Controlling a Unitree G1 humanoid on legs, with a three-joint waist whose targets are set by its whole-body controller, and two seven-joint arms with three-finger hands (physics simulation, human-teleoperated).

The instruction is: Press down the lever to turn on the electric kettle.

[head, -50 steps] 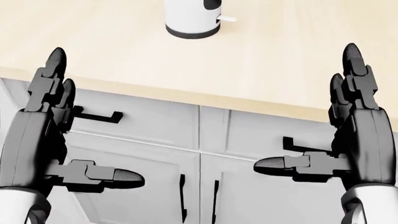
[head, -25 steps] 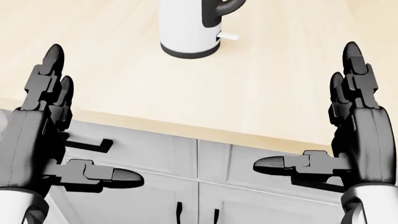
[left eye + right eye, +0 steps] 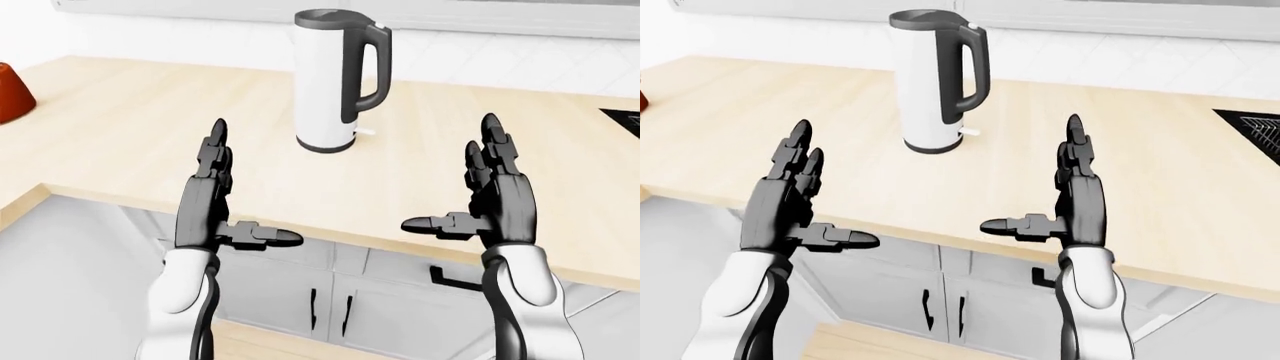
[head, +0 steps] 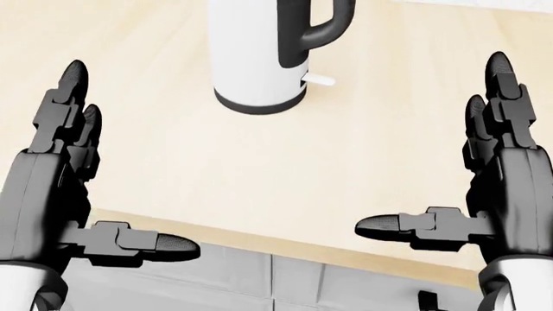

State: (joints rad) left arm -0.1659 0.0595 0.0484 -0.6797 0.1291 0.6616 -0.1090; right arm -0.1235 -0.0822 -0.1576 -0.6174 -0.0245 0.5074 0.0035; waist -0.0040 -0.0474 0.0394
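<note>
In the left-eye view the electric kettle (image 3: pixel 328 82) stands upright at top centre on the light wooden counter (image 3: pixel 130 135), its dark handle (image 3: pixel 365 71) turned to the right. The small white lever (image 3: pixel 366 132) pokes out at the foot of the handle, just above the base. The left hand (image 3: pixel 212 202) and right hand (image 3: pixel 495 199) are raised palm to palm in the lower half, fingers straight up, thumbs pointing inward, nothing held. Both sit over the counter's near edge, well apart from the kettle, a posture that looks like readiness before a reach. A red object (image 3: pixel 12 91) is cut off at the left edge.

The head view looks steeply down: the kettle's lower body fills the top centre, the lever clear to the right of its dark base ring (image 4: pixel 259 103). White cabinet fronts (image 4: pixel 329 285) show along the bottom.

The right-eye view adds a dark grate-like surface (image 3: pixel 1255 127), possibly a stove, at the right edge. The right hand seems the nearer one for pressing the lever.
</note>
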